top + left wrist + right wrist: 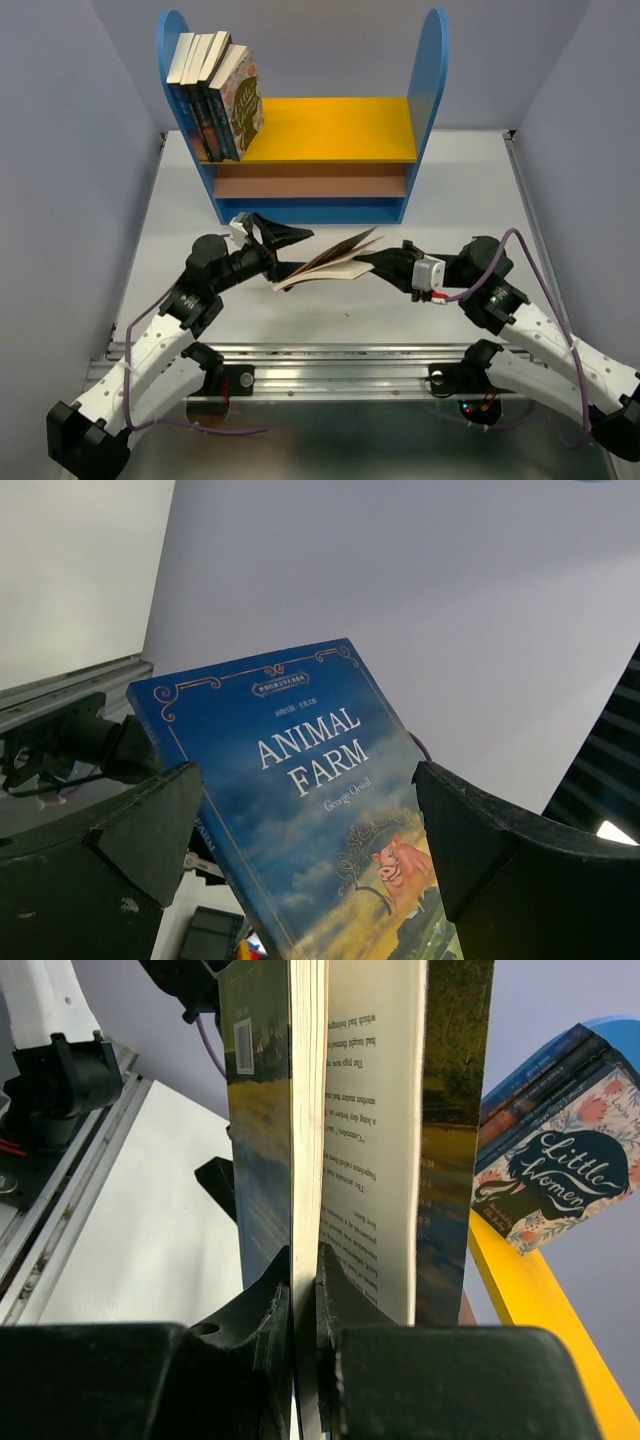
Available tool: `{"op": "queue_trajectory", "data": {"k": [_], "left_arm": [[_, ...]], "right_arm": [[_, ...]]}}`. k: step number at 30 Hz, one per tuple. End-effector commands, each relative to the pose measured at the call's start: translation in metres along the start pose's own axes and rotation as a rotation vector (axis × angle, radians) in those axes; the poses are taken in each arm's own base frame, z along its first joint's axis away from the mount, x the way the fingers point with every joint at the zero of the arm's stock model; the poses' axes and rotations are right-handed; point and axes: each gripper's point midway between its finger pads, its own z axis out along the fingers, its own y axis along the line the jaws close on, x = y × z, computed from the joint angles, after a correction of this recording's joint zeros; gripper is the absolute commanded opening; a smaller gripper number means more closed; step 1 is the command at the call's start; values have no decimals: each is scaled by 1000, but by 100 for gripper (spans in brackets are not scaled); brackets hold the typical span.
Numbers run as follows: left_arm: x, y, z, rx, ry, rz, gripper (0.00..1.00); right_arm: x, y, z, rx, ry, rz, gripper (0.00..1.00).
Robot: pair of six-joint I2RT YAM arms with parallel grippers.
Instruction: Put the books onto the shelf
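Books: four paperbacks [215, 95] standing at the 11 o'clock end of the shelf [432, 70], leaning on its blue side panel [168, 40], Little Women [560, 1175] outermost; a fifth, blue-covered Animal Farm [330, 260], in the air over table [470, 200] centre, leaves fanned partly apart. Pinched at its 3 o'clock edge by the right gripper [305, 1270], jaws narrowed on a thin slice of pages, one leaf and a cover splayed off; left gripper [310, 830] spread wide at the 9 o'clock edge, front cover between its fingers, contact not discernible. Open run of yellow board [340, 125] from 12 to 1 o'clock beside the row; strip of tabletop between held book and shelf base.
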Motion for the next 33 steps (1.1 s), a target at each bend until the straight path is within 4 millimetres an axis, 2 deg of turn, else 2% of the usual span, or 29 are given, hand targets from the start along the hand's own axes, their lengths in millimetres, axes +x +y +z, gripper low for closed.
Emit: {"op": "queue_trajectory", "data": {"k": [1,4,11,15,23,25,28,29,30,32,33], "left_arm": [[7,-10,-1,19,21,30,99],[4,4,0,-22,14,11,99],[-1,10,1,-70,-16,6,99],[-1,3,3,-62,-15,16,99],[1,-10,6,-39,-23,21,99],[3,-13,7,-29,-14,21,99],[3,-12,9,-24,-13,19,94],[3,-12,9,-21,-11,18,85],[4,-12,9,-13,-6,22,52],[3,-5,8,-12,-3,7,29],[2,-5,8,-2,-4,7,10]], "right_arm": [[-45,-37,5,92,-114,-150,1],[-45,-46,4,117,-85,-177,1],[-40,-47,-1,137,-48,-212,1],[-46,-44,1,112,-75,-209,1],[-27,-28,18,53,-101,-131,1],[-29,-22,25,54,-125,-127,1],[-27,-19,33,45,-126,-112,1],[-24,-18,34,42,-121,-104,1],[-22,-16,34,38,-115,-97,1],[-19,-15,31,45,-102,-81,1],[-22,-15,27,58,-102,-82,1]]}}
